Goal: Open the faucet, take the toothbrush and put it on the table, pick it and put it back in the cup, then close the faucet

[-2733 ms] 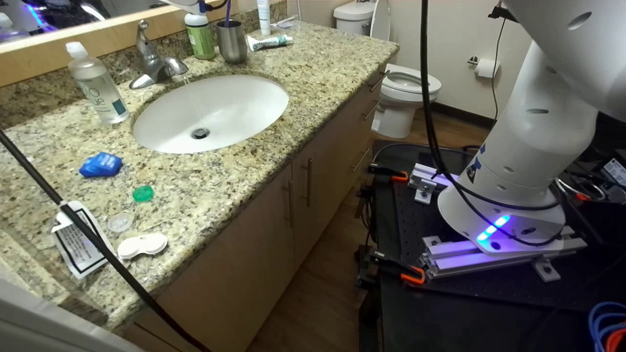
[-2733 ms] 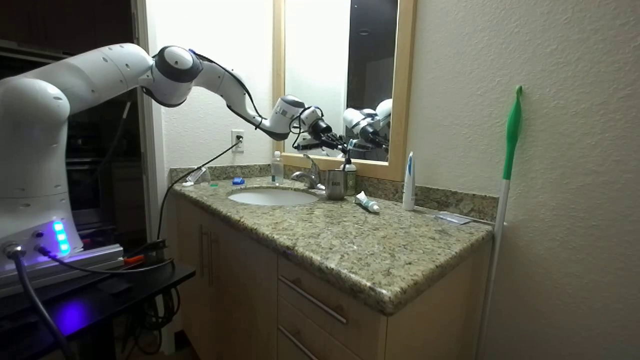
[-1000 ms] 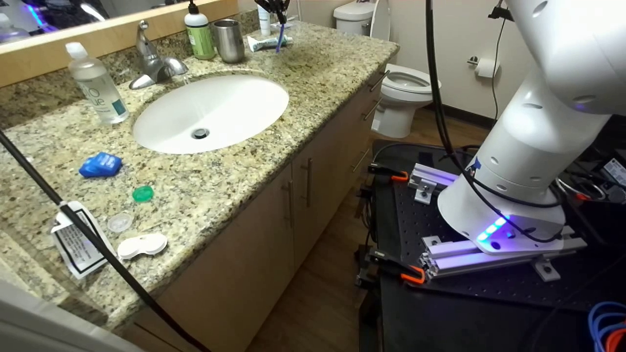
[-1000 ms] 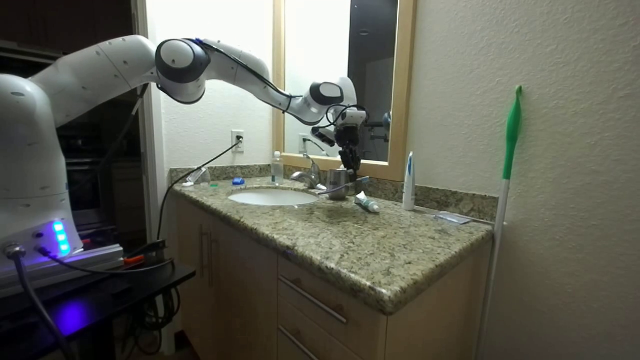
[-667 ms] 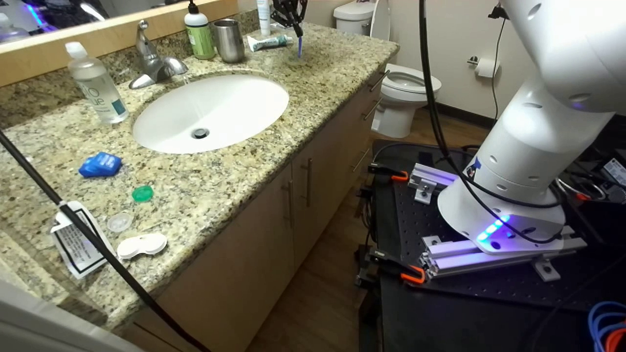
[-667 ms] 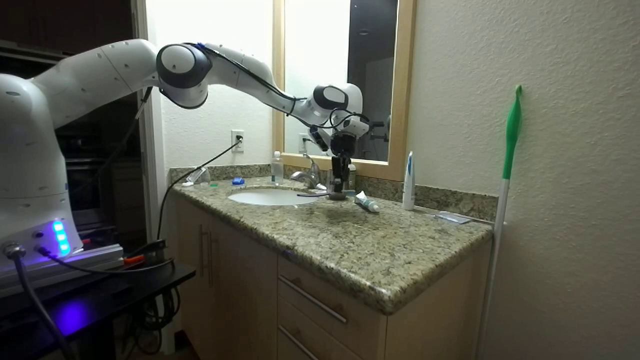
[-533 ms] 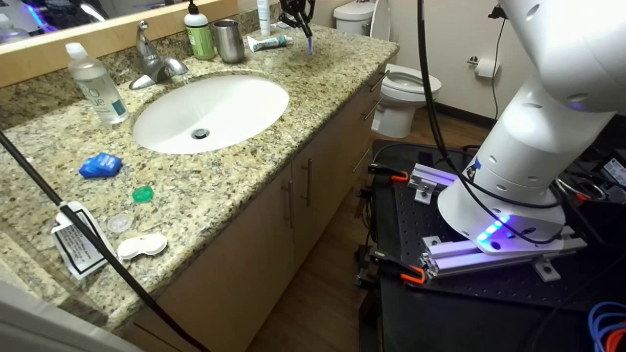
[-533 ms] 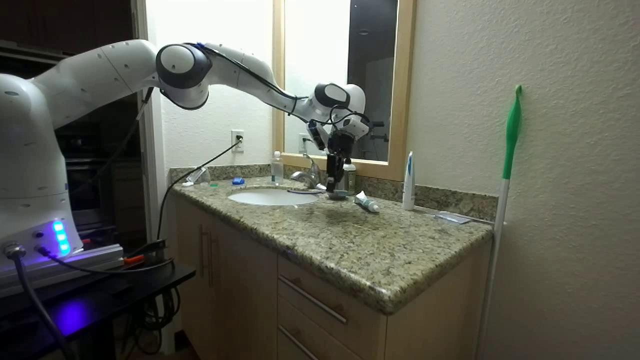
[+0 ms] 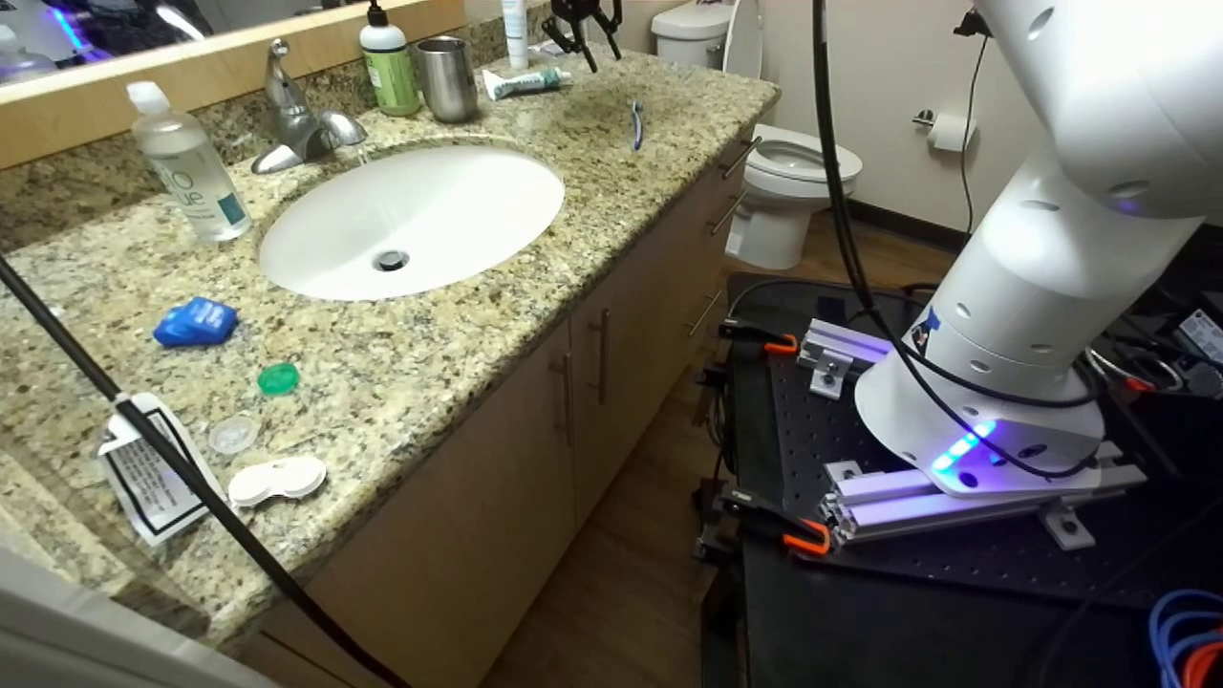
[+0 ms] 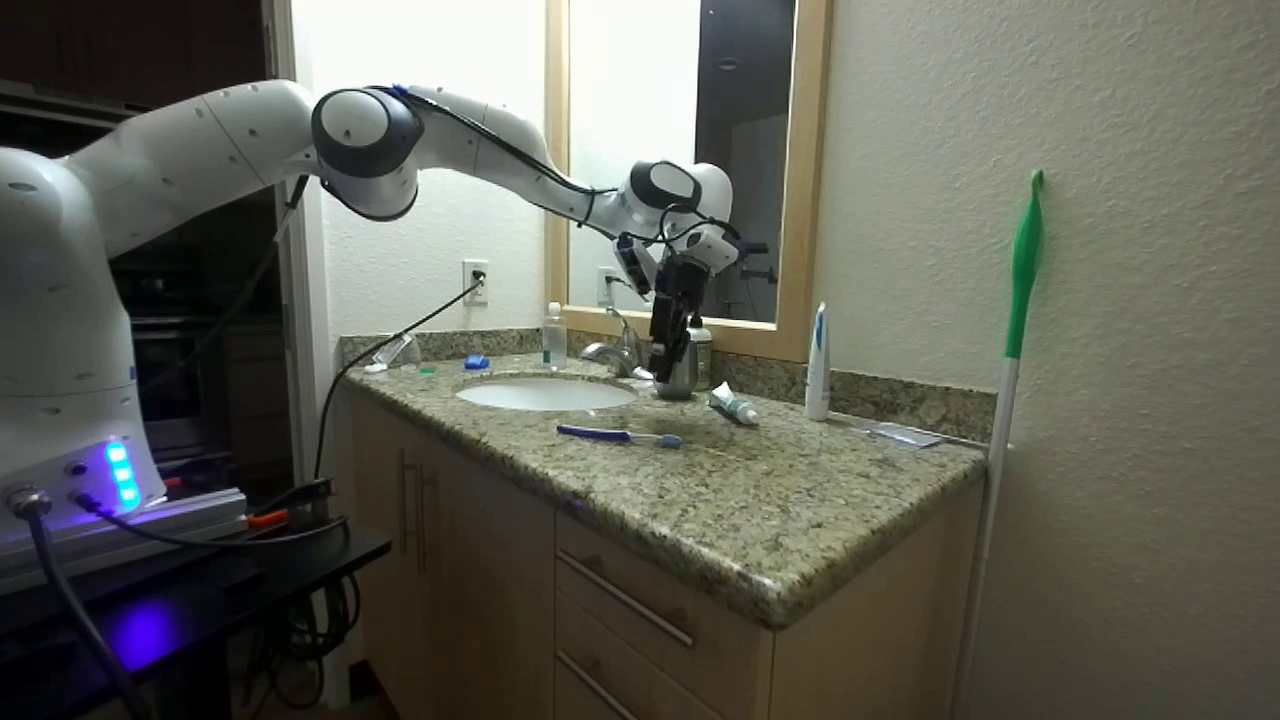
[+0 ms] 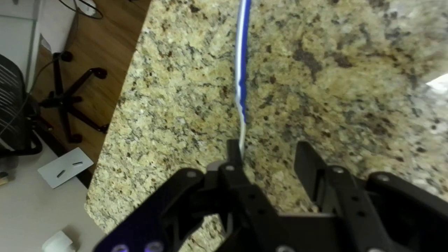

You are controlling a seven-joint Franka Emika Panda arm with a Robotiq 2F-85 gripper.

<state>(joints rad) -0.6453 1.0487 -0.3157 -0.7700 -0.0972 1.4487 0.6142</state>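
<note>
Toothbrush (image 10: 598, 433) now out of hand (image 11: 268, 144), down on surface (image 10: 760, 500).
Hand above, w/ fingers (image 11: 309, 164) apart; cup (image 9: 447, 81) upright nr faucet (image 9: 304, 129).

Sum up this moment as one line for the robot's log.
gripper: open, above countertop | toothbrush: lying on countertop, not held | cup: upright, nothing sticking out

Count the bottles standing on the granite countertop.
2: a clear white-capped plastic bottle beside the curved chrome faucet; a green pump bottle beside the cylindrical grey metal cup.
</note>
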